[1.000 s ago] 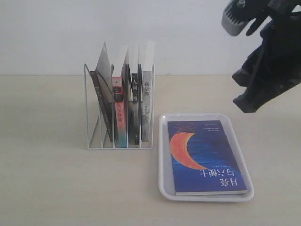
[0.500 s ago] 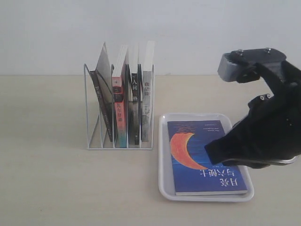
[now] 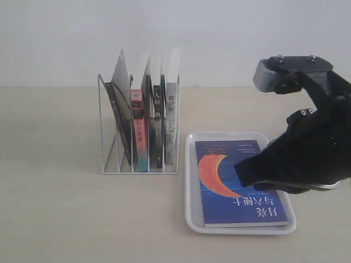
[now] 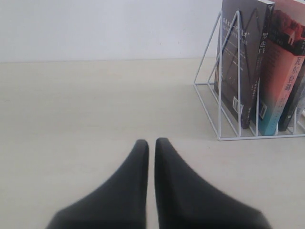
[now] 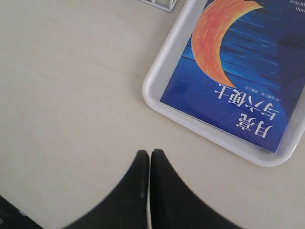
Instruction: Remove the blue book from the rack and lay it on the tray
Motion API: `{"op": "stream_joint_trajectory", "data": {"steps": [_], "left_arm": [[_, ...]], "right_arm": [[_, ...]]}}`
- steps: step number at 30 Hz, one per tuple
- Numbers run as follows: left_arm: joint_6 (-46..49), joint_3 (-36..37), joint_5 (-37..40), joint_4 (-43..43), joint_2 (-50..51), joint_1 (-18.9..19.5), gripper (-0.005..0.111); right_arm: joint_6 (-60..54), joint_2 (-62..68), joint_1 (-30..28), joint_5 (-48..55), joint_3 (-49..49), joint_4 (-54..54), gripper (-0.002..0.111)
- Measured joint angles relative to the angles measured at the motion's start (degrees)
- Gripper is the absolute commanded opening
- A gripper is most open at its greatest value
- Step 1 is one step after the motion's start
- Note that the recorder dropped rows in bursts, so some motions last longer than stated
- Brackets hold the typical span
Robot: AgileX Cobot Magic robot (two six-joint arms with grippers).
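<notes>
Pale wooden desk (image 3: 55, 219) is lying bare nearest the camera. Beyond it, the blue book (image 3: 227, 181) is resting flat inside the tray (image 3: 189, 219), so placing looks done. Right gripper (image 5: 149, 160) is hanging pinched closed, empty; retreating toward three o'clock should avoid nudging it. Farther, at ten o'clock, the rack (image 3: 104, 126) is keeping its other books; left gripper (image 4: 151, 147) is also closed, empty.

In the exterior view, the right side of the book (image 3: 227, 183) and part of the tray (image 3: 190, 175) were covered by the right arm, which was itself cut off by the right edge. The right gripper's (image 5: 149, 157) tips could not be made out there. In the right wrist view, the book and tray were cropped at the top and right. In the left wrist view, the rack (image 4: 220, 95) was cut off at the right edge.
</notes>
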Motion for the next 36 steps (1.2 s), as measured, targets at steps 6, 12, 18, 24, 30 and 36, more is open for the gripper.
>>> {"op": "stream_joint_trajectory", "data": {"steps": [6, 12, 18, 24, 30, 36], "left_arm": [[0.0, 0.0, 0.0, 0.0, 0.0, 0.0, 0.004], [0.0, 0.0, 0.0, 0.0, 0.0, 0.0, 0.004], [0.0, 0.0, 0.0, 0.0, 0.0, 0.0, 0.004], [0.0, 0.0, 0.0, 0.0, 0.0, 0.0, 0.004], [0.0, 0.0, 0.0, 0.0, 0.0, 0.0, 0.004], [0.0, 0.0, 0.0, 0.0, 0.0, 0.0, 0.004]], "right_arm": [[0.26, 0.0, 0.0, 0.0, 0.0, 0.31, 0.0], [2.2, 0.77, 0.0, -6.08, 1.04, 3.15, 0.0], [0.59, 5.85, 0.0, -12.61, 8.29, 3.9, 0.0], [-0.99, 10.27, 0.0, -19.49, 18.48, 4.7, 0.0], [-4.43, 6.89, 0.0, -34.06, 28.18, 4.7, 0.0], [-5.08, -4.79, 0.0, -41.33, 35.08, 4.7, 0.0]]}}
